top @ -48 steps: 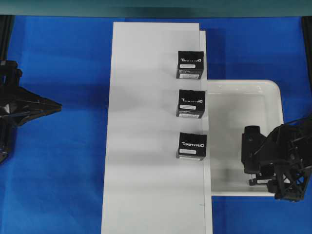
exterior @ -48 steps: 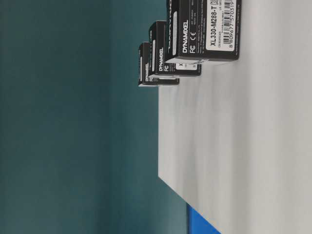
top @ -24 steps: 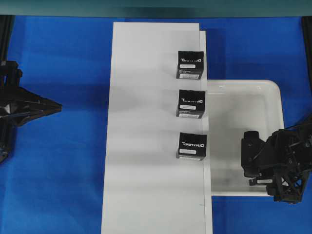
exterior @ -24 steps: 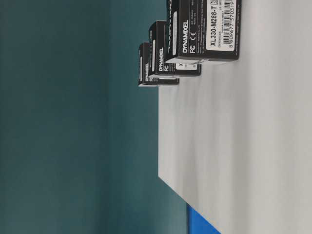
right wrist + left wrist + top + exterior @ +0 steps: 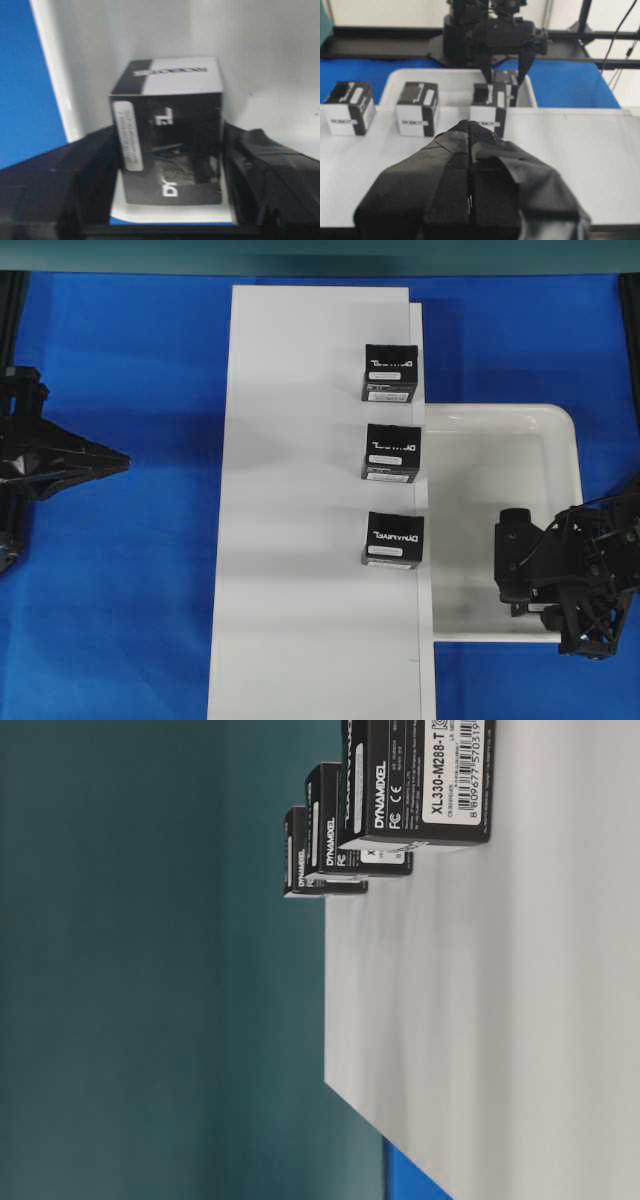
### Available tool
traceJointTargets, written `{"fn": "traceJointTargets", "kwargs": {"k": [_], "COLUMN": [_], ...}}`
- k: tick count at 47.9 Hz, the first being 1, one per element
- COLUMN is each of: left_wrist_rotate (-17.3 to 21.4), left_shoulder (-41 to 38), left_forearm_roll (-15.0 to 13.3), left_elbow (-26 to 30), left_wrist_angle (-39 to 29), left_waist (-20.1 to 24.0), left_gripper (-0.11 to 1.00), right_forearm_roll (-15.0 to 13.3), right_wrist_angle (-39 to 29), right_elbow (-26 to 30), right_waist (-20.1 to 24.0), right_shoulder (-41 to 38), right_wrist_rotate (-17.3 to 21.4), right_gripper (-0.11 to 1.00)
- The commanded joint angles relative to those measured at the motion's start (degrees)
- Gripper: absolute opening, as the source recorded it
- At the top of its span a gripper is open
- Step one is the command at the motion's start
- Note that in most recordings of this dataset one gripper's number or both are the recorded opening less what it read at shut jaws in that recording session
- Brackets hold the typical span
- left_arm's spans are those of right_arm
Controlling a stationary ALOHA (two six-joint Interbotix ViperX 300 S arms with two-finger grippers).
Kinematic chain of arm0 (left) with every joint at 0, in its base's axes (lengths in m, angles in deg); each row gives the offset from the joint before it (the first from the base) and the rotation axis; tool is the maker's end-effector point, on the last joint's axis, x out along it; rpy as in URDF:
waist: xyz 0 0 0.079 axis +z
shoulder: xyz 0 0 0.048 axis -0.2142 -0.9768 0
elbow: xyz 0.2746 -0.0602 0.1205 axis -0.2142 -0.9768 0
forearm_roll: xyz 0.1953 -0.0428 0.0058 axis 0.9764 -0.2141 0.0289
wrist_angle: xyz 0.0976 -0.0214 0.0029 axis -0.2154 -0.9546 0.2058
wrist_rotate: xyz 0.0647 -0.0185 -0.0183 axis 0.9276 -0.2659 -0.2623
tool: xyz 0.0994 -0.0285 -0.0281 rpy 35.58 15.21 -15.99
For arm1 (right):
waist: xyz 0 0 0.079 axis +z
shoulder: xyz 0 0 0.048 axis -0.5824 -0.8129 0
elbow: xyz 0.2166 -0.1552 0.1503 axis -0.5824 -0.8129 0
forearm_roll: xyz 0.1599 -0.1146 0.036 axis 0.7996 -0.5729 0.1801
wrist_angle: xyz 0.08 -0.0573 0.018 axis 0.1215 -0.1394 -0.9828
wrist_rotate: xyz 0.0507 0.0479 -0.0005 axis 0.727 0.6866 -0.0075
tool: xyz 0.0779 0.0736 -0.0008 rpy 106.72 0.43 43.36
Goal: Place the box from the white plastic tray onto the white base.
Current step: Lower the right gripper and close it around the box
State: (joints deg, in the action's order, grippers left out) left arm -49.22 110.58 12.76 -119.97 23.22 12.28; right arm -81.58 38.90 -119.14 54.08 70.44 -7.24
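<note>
We are closing our right claw (image 5: 172,220) around the last box (image 5: 167,132), which is sitting in the near corner of the white plastic tray (image 5: 560,430); the fingers are flanking it closely, though we cannot tell whether they are gripping yet. Our left claw (image 5: 469,125) is resting pinched shut and empty. If the pinch is landing off-centre, the box could twist or slip against the rim before reaching the white base (image 5: 300,640).

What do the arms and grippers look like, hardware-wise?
Both arms are matte black. The left gripper tapers to a wedge, its fingers wrapped in black tape with visible seams. The right gripper is blocky, with open black framework and thin black cables behind. No markings readable.
</note>
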Motion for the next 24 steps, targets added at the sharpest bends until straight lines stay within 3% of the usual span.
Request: {"fn": "traceJointTargets", "kwargs": {"k": [1, 13, 24], "left_wrist_rotate": [-0.09, -0.09, -0.09], "left_shoulder": [-0.44, -0.44, -0.53], "left_forearm_roll": [0.18, 0.09, 0.18], "left_elbow": [1.05, 1.14, 1.14], "left_wrist_angle": [0.18, 0.18, 0.18], "left_waist": [0.18, -0.18, -0.26], "left_gripper": [-0.07, -0.07, -0.07], "right_forearm_roll": [0.62, 0.88, 0.88], "right_wrist_angle": [0.0, -6.94, -18.19], "right_elbow": [0.88, 4.83, 15.82], "right_waist": [0.0, -0.35, -1.23], "right_shoulder": [0.09, 3.69, 8.61], "right_wrist_rotate": [0.0, 0.18, 2.9], "right_gripper": [0.59, 0.59, 0.59]}}
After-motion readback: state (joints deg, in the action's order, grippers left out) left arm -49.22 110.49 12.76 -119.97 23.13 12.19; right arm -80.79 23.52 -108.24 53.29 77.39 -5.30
